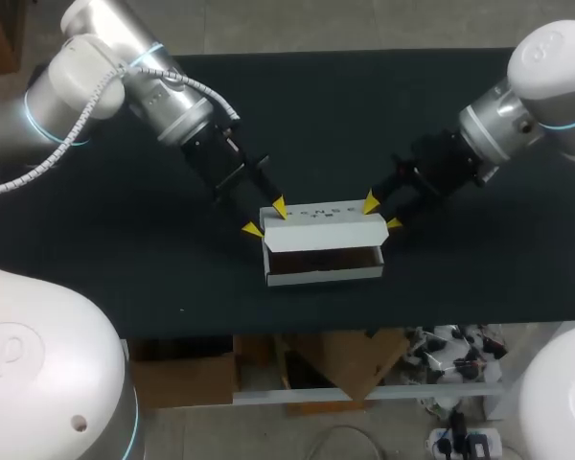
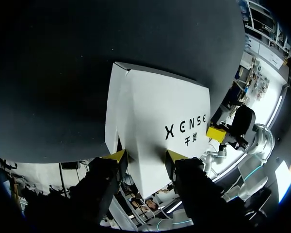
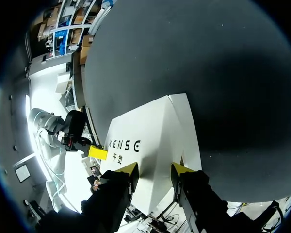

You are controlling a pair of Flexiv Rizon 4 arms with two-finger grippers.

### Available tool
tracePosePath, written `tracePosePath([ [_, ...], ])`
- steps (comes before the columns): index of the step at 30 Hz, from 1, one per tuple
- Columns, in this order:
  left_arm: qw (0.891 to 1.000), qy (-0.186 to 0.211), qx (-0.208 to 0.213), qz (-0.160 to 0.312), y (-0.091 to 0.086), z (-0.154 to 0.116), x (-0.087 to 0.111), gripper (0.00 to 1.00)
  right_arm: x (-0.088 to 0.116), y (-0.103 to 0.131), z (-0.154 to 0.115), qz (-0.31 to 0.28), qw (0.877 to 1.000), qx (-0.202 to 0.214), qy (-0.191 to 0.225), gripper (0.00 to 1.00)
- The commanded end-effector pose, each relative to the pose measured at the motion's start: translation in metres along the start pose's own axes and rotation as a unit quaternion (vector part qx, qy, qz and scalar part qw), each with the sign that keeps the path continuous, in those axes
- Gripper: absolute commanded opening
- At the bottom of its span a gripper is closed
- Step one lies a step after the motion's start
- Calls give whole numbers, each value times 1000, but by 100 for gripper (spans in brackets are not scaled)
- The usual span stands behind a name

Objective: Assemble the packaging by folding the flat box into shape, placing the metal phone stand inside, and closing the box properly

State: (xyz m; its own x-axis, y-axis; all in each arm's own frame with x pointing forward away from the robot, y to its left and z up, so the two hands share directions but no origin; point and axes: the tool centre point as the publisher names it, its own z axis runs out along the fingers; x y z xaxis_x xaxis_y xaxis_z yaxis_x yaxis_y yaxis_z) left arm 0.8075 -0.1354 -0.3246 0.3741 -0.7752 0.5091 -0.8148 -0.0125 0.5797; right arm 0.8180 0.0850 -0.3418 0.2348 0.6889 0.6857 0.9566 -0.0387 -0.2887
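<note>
The white box (image 1: 323,273) lies in the middle of the black tabletop (image 1: 125,249), with its lid raised and its inside open toward the front. The left gripper (image 1: 265,218) pinches the box at its left end, and the right gripper (image 1: 381,212) pinches it at its right end.

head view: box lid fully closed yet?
No. The lid stands raised above the box front wall, and the dark inside shows in the gap between them.
</note>
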Motion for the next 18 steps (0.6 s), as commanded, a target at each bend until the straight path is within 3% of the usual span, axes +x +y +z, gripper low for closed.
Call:
tracePosePath([
  [1,1000,-4,-3,-1,-1,0,6,50,3,0,3,2,1000,3,0,45],
  [18,1000,-2,-4,-8,-1,-1,7,51,7,-2,4,7,1000,7,4,45],
])
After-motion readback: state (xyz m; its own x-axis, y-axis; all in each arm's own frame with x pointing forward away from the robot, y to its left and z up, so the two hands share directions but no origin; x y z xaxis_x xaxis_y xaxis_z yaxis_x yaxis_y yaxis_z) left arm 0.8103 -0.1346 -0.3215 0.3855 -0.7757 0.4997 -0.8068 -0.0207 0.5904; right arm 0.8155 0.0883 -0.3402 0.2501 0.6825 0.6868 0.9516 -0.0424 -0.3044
